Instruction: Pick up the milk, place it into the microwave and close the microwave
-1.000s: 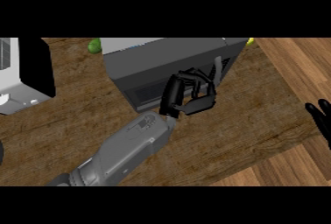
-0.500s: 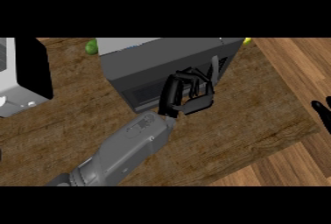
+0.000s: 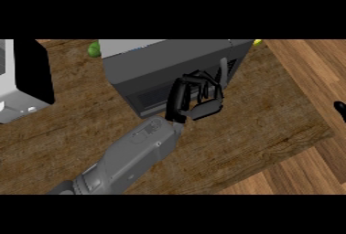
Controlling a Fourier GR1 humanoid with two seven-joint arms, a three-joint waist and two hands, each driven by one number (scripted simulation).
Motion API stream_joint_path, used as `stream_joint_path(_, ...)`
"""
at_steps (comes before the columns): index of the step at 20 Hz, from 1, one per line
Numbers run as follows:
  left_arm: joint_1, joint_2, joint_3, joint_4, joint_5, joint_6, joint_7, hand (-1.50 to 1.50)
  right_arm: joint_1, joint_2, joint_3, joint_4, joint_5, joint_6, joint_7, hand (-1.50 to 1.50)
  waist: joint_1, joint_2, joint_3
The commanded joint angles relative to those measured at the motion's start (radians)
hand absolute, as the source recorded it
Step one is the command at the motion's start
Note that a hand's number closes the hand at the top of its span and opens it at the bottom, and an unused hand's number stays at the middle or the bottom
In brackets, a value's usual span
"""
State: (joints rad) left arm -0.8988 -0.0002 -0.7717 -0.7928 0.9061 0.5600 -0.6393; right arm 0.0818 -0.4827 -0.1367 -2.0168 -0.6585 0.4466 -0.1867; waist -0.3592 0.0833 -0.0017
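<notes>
White appliance: a white box with a black side [image 3: 27,82] stood at the far left of the microwave, cut by the view's edge; it played no part here.
Green object: a small round green thing [image 3: 94,49] sat just behind the microwave's left rear corner; too small to identify.
Microwave: the dark grey microwave [image 3: 162,64] stood on the wooden counter [image 3: 270,132], its door [image 3: 152,98] apparently shut or nearly so, its handle at the right end.
Left hand: the left hand [image 3: 196,98] lay against the microwave's front, near the handle, fingers loosely curled and holding nothing; the placing suggested it was pressing the door shut.
Milk: no milk showed anywhere; judging by the door, it was probably inside the microwave, but that could not be confirmed.
Yellow object: a yellow sliver [image 3: 257,42] peeked out behind the microwave's right rear corner.
Right hand: only a black tip of the right hand [image 3: 340,111] showed, far right of the microwave; how it was held could not be told.
</notes>
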Motion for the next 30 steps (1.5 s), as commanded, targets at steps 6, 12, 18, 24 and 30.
stream_joint_path(6,-0.077,0.0,0.03,0.084,0.049,-0.02,-0.001,1.5,-0.015,-0.034,-0.025,0.0,-0.031,-0.006,0.033,-1.5,-0.013,0.017,-0.001)
stream_joint_path(12,-0.075,0.0,0.008,0.093,0.067,-0.022,-0.024,1.5,-0.028,-0.041,-0.018,-0.01,-0.077,0.015,0.04,-1.5,-0.013,0.018,0.002)
stream_joint_path(18,-0.076,0.0,0.005,0.103,0.091,-0.033,-0.046,1.5,-0.038,-0.071,-0.007,-0.025,-0.118,0.044,0.065,-1.5,-0.008,0.019,-0.001)
stream_joint_path(24,-0.083,0.0,-0.005,0.106,0.116,-0.025,-0.059,1.5,-0.036,-0.087,-0.008,-0.021,-0.159,0.058,0.082,-1.5,-0.015,0.015,0.001)
stream_joint_path(30,-0.084,0.0,-0.02,0.119,0.124,-0.026,-0.084,1.5,-0.048,-0.109,-0.024,-0.022,-0.185,0.064,0.091,-1.5,-0.022,0.02,0.001)
